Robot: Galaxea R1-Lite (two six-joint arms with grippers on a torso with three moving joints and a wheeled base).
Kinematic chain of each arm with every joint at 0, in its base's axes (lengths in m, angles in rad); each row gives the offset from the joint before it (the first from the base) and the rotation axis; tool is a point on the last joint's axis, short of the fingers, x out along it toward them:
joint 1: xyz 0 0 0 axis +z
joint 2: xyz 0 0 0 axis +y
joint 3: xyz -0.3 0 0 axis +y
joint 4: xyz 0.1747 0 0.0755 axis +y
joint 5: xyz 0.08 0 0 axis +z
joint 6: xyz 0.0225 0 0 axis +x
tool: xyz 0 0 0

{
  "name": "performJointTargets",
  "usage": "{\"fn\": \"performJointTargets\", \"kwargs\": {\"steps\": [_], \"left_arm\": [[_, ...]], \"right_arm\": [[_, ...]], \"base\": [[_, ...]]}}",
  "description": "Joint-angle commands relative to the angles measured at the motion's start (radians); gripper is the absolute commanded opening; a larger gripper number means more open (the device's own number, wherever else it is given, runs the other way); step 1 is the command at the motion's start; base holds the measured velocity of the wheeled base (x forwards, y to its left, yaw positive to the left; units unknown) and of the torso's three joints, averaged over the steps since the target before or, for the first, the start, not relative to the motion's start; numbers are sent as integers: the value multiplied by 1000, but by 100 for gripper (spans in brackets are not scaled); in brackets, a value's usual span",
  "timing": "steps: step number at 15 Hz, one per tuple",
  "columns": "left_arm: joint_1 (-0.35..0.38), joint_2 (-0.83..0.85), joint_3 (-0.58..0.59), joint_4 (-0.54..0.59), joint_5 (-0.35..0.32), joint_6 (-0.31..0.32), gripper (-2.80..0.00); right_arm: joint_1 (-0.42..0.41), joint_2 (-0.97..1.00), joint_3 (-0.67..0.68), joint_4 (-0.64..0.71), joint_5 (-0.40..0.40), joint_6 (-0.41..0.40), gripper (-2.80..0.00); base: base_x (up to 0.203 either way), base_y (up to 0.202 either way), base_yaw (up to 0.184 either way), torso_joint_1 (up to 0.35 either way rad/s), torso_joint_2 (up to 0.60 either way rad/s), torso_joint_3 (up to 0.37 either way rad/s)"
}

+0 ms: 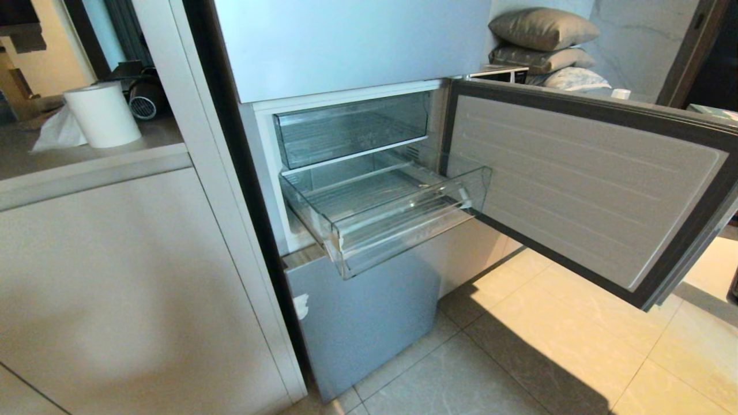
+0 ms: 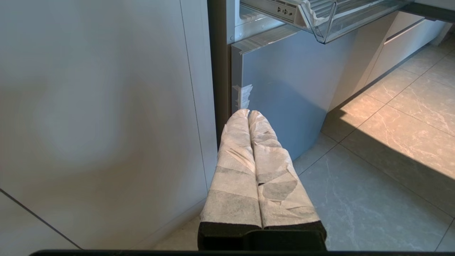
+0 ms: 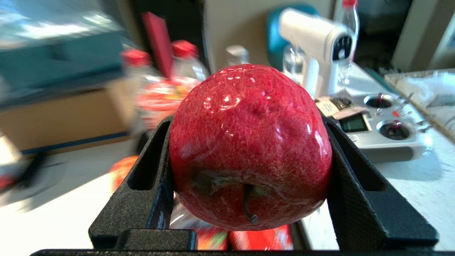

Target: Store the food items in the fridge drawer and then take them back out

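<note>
A glossy red apple [image 3: 249, 142], the food item, fills the right wrist view with its stem toward the camera. My right gripper [image 3: 249, 124] is shut on it, one black finger [image 3: 156, 167] pressed to each side, above a cluttered table; this gripper is outside the head view. The fridge drawer [image 1: 403, 222], a clear ribbed bin, stands pulled out of the open fridge and holds nothing. Its front corner [image 2: 325, 21] shows in the left wrist view. My left gripper [image 2: 248, 113] hangs parked and shut, its fingers wrapped in white tape, low beside the fridge's lower door [image 2: 284, 89].
The fridge door [image 1: 582, 184] swings wide open to the right of the drawer. A second clear bin [image 1: 351, 129] sits pushed in above. A white cabinet [image 1: 115, 276] stands on the left. Bottles [image 3: 177, 71], a white spray gun [image 3: 316, 42] and a grey controller [image 3: 384, 128] crowd the table.
</note>
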Motion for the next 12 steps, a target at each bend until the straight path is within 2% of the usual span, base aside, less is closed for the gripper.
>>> {"fn": "performJointTargets", "kwargs": {"steps": [1, 3, 6, 8, 10, 12], "left_arm": [[0, 0, 2, 0, 0, 0, -280], [0, 0, 2, 0, 0, 0, -280], [0, 1, 2, 0, 0, 0, -280], [0, 0, 2, 0, 0, 0, -280], [0, 0, 2, 0, 0, 0, -280], [0, 1, 2, 0, 0, 0, -280]], "right_arm": [[64, -327, 192, -5, 8, -1, -280], [231, -505, 365, -5, 7, -13, -280], [635, -721, 589, 20, -18, -42, -280], [877, -906, 711, 137, -37, -61, -280], [1002, -1120, 772, 356, -49, -72, -280], [1076, -1316, 813, 586, -57, -95, -280]], "base": [[0, 0, 0, 0, 0, 0], [0, 0, 0, 0, 0, 0], [0, 0, 0, 0, 0, 0], [0, 0, 0, 0, 0, 0], [0, 0, 0, 0, 0, 0], [0, 0, 0, 0, 0, 0]]}}
